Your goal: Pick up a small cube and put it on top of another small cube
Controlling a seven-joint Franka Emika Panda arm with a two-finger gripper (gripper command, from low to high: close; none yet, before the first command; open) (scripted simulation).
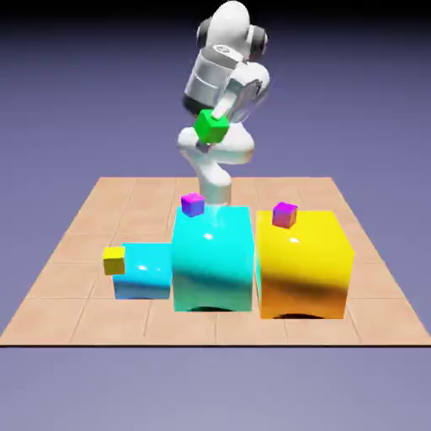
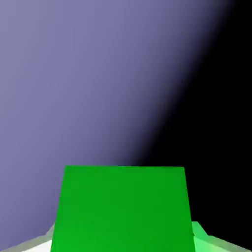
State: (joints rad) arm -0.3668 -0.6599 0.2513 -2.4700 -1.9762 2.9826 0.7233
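The small green cube [image 1: 211, 127] hangs high in the air above the table, with my gripper [image 1: 213, 126] shut on it. In the hand view the green cube [image 2: 123, 209] fills the bottom middle and hides most of my fingers; behind it is only the blue-violet backdrop and darkness. A tiny purple-magenta cube [image 1: 193, 204] sits on the big cyan block [image 1: 214, 261], below the held cube and slightly toward the exterior view's left. Another purple-magenta cube [image 1: 284, 215] rests on the big yellow block [image 1: 302, 265].
A lower cyan block [image 1: 143, 271] stands at the exterior view's left of the tall cyan one, with a tiny yellow cube [image 1: 114, 260] at its left side. The tiled table [image 1: 101, 219] spreads around the blocks.
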